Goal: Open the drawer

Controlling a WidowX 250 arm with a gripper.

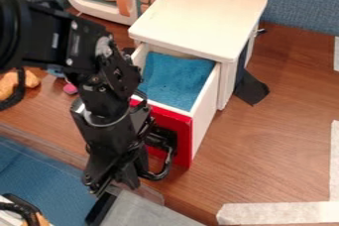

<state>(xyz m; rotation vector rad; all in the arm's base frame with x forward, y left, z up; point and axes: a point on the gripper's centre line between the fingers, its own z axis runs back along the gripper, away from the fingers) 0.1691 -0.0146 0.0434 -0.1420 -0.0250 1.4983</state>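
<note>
With the red-fronted drawer (184, 143) already well out of the white cabinet (198, 17) on the bench (278, 145), the tool (124, 178) in front of it (spread or pressed together, I cannot tell) should make any further pull slow and straight, lest it skew.

You have a blue-grey, fabric-textured wall (298, 2) behind a brown, wood-grained tabletop (278, 165). At the lower right of your view, pale, straight tape strips (278, 213) meet in a corner; at the lower left lies a blue surface (39, 180).
</note>
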